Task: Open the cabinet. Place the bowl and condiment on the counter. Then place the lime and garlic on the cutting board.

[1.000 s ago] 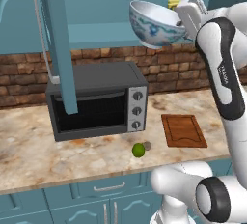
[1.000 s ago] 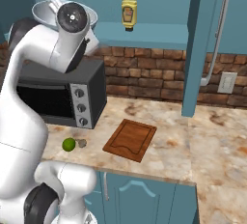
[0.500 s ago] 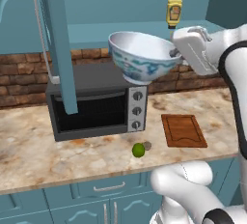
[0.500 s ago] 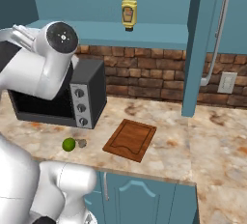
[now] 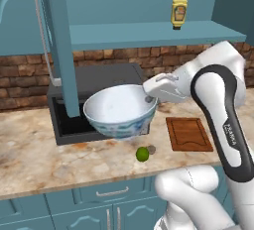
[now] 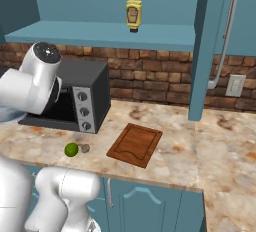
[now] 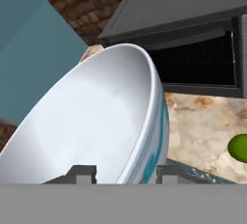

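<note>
My gripper (image 5: 149,98) is shut on the rim of the white bowl with a blue pattern (image 5: 120,111), which hangs above the counter in front of the microwave. In the hand view the bowl (image 7: 91,126) rises between my fingertips (image 7: 82,174). A yellow condiment bottle (image 5: 178,13) stands on the open cabinet's shelf, also the bottle (image 6: 132,14). The green lime (image 5: 142,154) lies on the counter with the small garlic (image 5: 152,149) touching its right side. The wooden cutting board (image 5: 188,134) lies bare to their right. The lime (image 6: 71,149) and board (image 6: 135,143) show from the other side too.
A black microwave (image 6: 85,98) sits at the back of the marble counter (image 5: 39,157). The open cabinet door (image 5: 55,40) hangs over its left part, another door (image 6: 210,41) on the right. A brick wall runs behind.
My arm has lowered the bowl and carried it left, from shelf height down to just above the counter in front of the microwave.
</note>
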